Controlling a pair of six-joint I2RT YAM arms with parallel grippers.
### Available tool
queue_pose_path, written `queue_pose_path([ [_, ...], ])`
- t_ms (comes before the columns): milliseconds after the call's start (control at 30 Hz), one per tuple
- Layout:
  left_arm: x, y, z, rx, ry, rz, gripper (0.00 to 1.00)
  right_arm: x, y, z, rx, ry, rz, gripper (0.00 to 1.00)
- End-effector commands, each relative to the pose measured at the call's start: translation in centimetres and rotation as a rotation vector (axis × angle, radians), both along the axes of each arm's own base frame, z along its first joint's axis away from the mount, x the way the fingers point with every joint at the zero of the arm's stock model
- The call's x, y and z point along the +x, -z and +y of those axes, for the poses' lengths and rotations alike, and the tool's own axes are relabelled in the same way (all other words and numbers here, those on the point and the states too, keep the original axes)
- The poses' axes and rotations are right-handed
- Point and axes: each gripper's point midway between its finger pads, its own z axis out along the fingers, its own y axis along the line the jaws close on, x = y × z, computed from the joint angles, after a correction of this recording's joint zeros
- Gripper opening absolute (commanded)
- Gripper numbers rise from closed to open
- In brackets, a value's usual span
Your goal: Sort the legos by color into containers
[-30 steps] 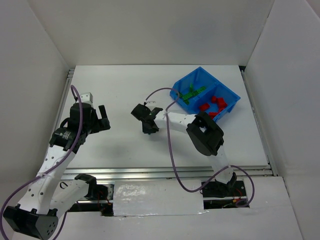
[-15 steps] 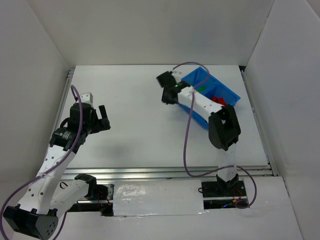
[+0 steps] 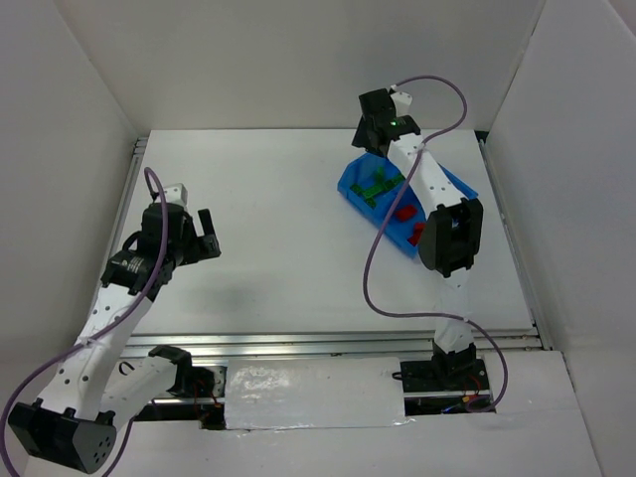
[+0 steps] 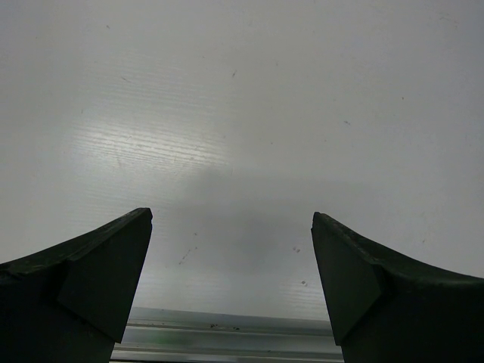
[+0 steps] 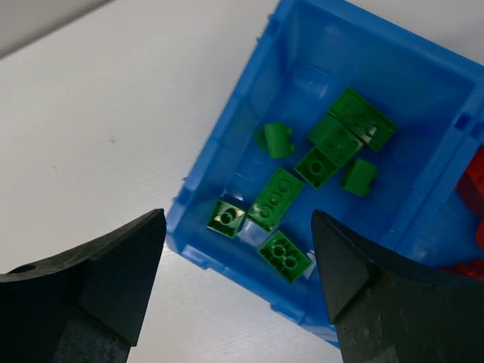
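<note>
Right pincer (image 5: 238, 219) wide open, empty, above green bricks (image 5: 276, 198) in blue bin (image 5: 231, 144). Left pincer (image 4: 232, 217) wide open, empty, over tabletop (image 4: 242, 91).

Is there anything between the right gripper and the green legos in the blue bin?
Nothing visible. The right gripper, fingers open, hangs above the green legos, which lie uncovered in their compartment of the blue bin.
</note>
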Motion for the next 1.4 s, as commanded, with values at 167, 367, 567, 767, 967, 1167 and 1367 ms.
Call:
queue_pose_path([
  [167,0.8,0.0,0.3,0.017,-0.013,-0.003,1.00,-2.4,-2.8,-1.8,-0.012,0.007,0.002,0.86],
  [367,0.6,-0.9,1.5,0.032,-0.078,-0.040,0.99,-11.2,-7.9,-0.4,-0.039,-0.104,-0.087,0.95],
  [567,0.2,-3.2,2.5,0.032,-0.150,-0.092,0.99,-21.6,-10.7,1.7,-0.043,-0.290,-0.230,1.00],
  [767,-1.3,-7.3,4.4,0.039,-0.242,-0.188,0.99,-29.4,-12.1,-2.4,0.052,-0.287,-0.287,1.00],
  [967,-3.8,-10.0,6.1,0.037,-0.315,-0.288,1.00,-34.3,-11.9,-8.1,0.054,-0.164,-0.321,1.00],
  [1167,-6.1,-11.8,7.1,-0.001,-0.351,-0.396,1.00,-38.6,-14.5,-10.1,0.164,-0.226,-0.483,1.00],
  [1367,-6.2,-11.4,6.8,-0.018,-0.338,-0.428,0.99,-39.8,-15.3,-11.1,0.187,-0.219,-0.534,1.00],
])
